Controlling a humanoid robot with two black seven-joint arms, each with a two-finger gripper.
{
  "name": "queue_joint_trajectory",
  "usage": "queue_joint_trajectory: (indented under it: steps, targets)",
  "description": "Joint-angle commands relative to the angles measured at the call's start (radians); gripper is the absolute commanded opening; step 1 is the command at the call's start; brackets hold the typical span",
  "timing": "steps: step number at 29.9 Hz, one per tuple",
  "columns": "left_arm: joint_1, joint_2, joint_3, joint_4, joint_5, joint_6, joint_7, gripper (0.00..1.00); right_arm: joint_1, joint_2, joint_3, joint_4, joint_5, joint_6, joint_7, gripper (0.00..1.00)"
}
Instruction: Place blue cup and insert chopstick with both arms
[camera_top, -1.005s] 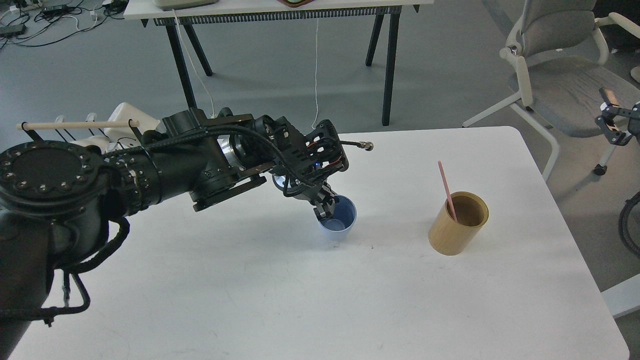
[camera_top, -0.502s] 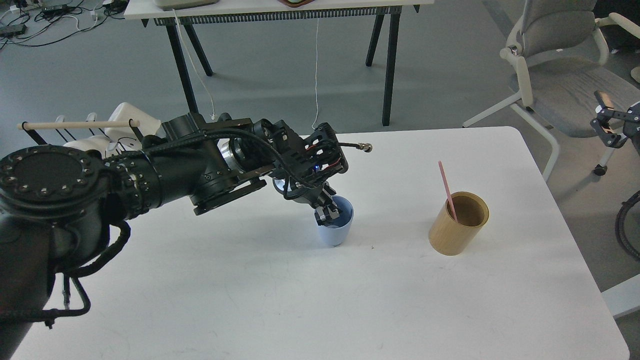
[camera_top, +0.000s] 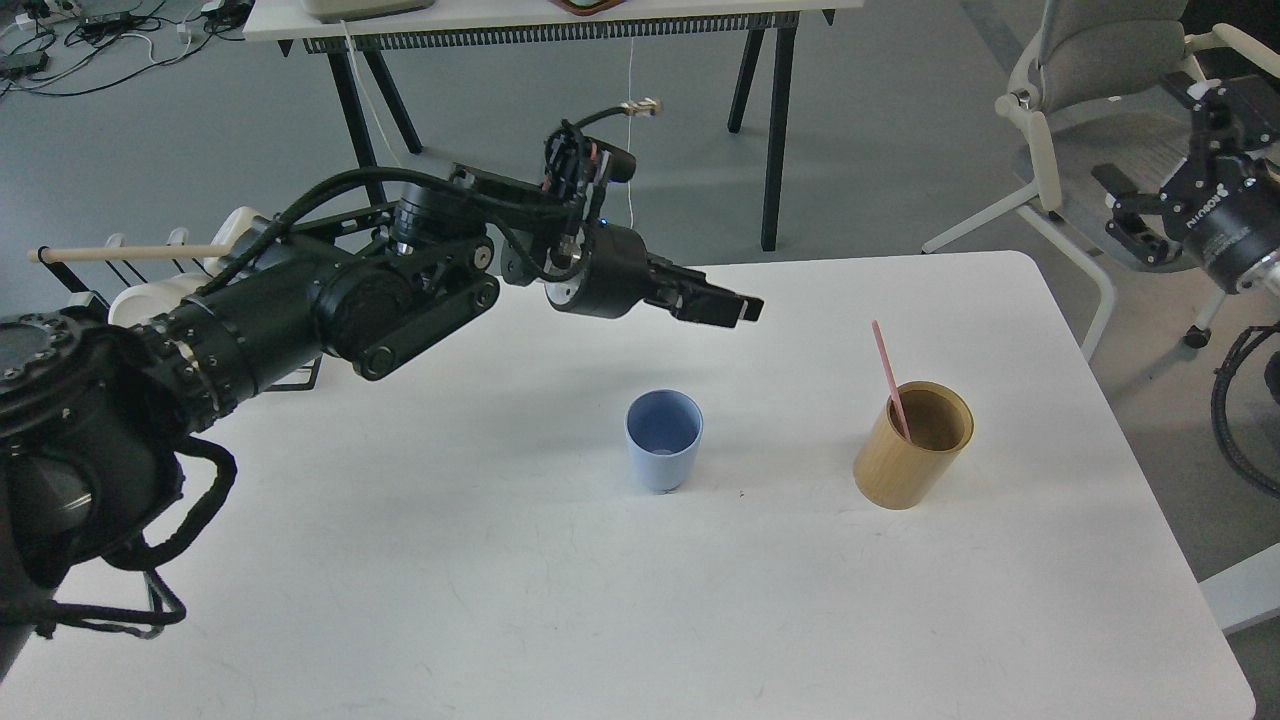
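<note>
Standing upright, pale blue cup (camera_top: 664, 440)

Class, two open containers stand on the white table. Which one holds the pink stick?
The tan wooden cylinder on the right holds the pink stick; the pale blue plastic cup is empty.

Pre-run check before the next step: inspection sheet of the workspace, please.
Surface: white table, bare apart from two containers and a rack with white cups.
Job's things: blue cup upright, empty, standing free; pink chopstick leaning inside tan wooden cylinder.
Clutter: rack with white cups at the table's left end.
Grippers: left gripper above the table, holding nothing, opening unclear; right gripper off the table's right edge, state unclear.
Cables: black cable loops along the left arm; white cord hanging from the rear desk.
Surroundings: office chair at right.
</note>
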Motion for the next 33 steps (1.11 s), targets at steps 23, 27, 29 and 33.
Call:
queue_joint_trajectory:
  steps: [23,27,29,33]
  targets:
    - [0.258,0.169,-0.202,-0.068,-0.698,0.000,0.000,0.98,-0.043,-0.178,-0.301,0.547,-1.154,-0.464,0.001,0.99]
    - [0.266,0.169,-0.204,-0.067,-0.698,0.000,0.000,0.98,-0.052,-0.080,-0.333,0.460,-1.172,-0.474,0.001,0.98]
    - [0.274,0.169,-0.202,-0.067,-0.698,0.000,0.000,0.98,-0.054,-0.052,-0.347,0.429,-1.180,-0.480,0.001,0.97]
    - [0.284,0.169,-0.202,-0.063,-0.698,0.000,0.000,0.99,-0.055,0.002,-0.353,0.398,-1.180,-0.484,-0.001,0.91]
